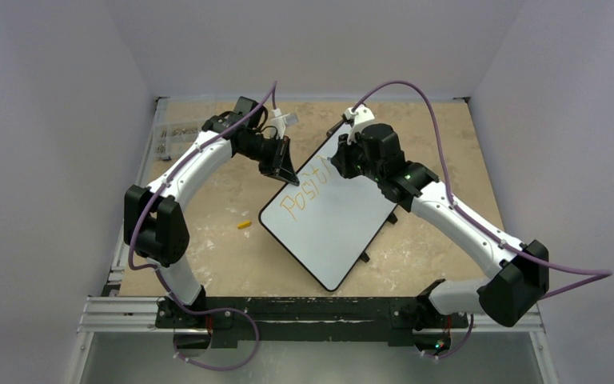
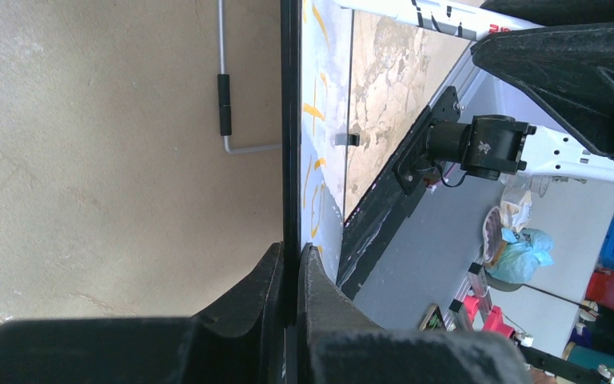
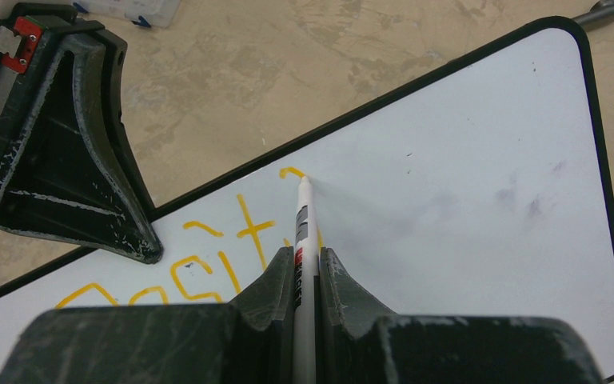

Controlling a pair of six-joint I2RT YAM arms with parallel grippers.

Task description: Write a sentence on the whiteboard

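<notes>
**Two arms, one board, one marker, and "Posit" written so far**

Two arms are bolted at the near edge of the worktop (image 1: 208, 264). Going out from there, one small yellow piece (image 1: 244, 225) lies loose just left of the whiteboard (image 1: 332, 232). It might be a cap, but I can't tell.

The whiteboard lies diagonally between the arms, with its near half blank. The orange-yellow lettering (image 3: 208, 260) runs along the far-left part. I count about five readable letters, plus one little hook stroke beyond the "t".

The right end effector (image 3: 300, 258) is clamped on the single white marker (image 3: 305, 228). The marker's long axis points straight away from the wrist, and its tip touches the board right at that hook. My guess is the next strokes go into the blank surface to the right of the tip, so this is clearly the writing arm.

The left end effector (image 2: 290, 254) is pinched tight on the board's black frame at the far-left edge. It looks like it's just holding the board steady.
</notes>
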